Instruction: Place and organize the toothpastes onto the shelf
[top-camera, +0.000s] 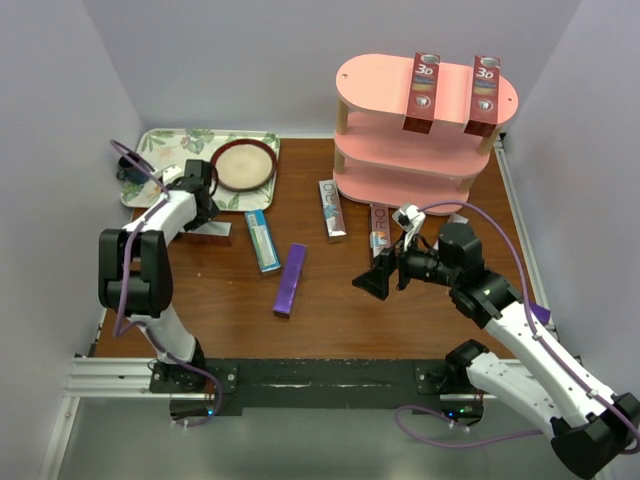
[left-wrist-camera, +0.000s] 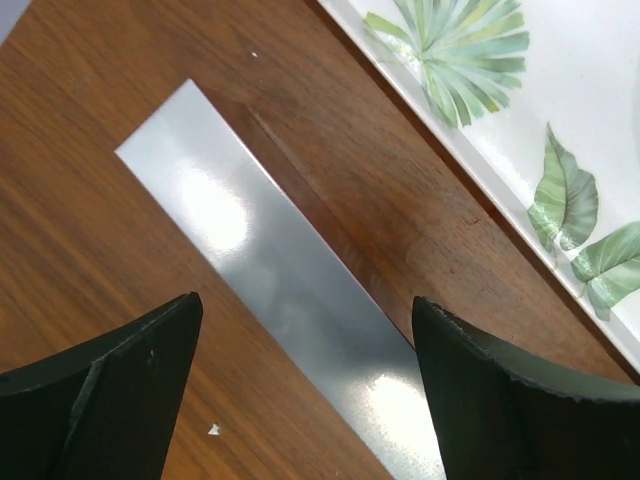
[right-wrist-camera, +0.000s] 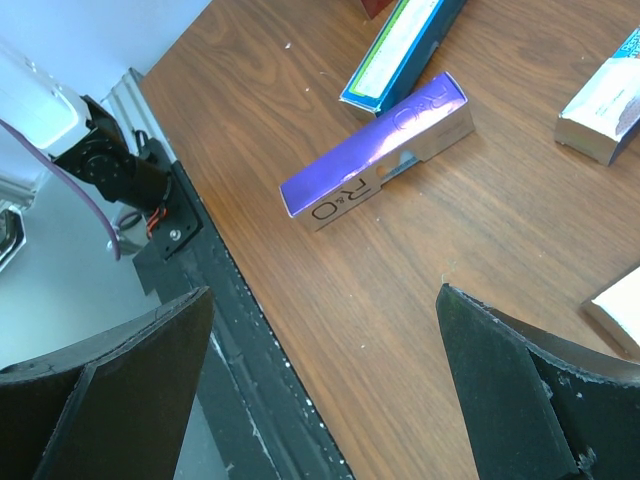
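The pink three-tier shelf (top-camera: 420, 150) stands at the back right with two red "3D" cartons (top-camera: 423, 93) (top-camera: 484, 95) upright on its top board. On the table lie a teal carton (top-camera: 263, 240), a purple carton (top-camera: 291, 280), a silver-white carton (top-camera: 332, 209) and a red-ended carton (top-camera: 379, 230). My left gripper (top-camera: 205, 212) is open just above a silver carton (left-wrist-camera: 290, 290), one finger on each side of it (left-wrist-camera: 305, 303). My right gripper (top-camera: 380, 275) is open and empty above bare table (right-wrist-camera: 322, 292), with the purple carton (right-wrist-camera: 375, 155) and the teal carton (right-wrist-camera: 400, 45) ahead of it.
A floral-print tray (top-camera: 165, 150) holding a round brown dish (top-camera: 243, 165) sits at the back left; its rim (left-wrist-camera: 520, 170) lies close to the silver carton. Another purple carton end (top-camera: 537, 312) shows by the right arm. The black base rail (right-wrist-camera: 230, 330) runs along the near edge.
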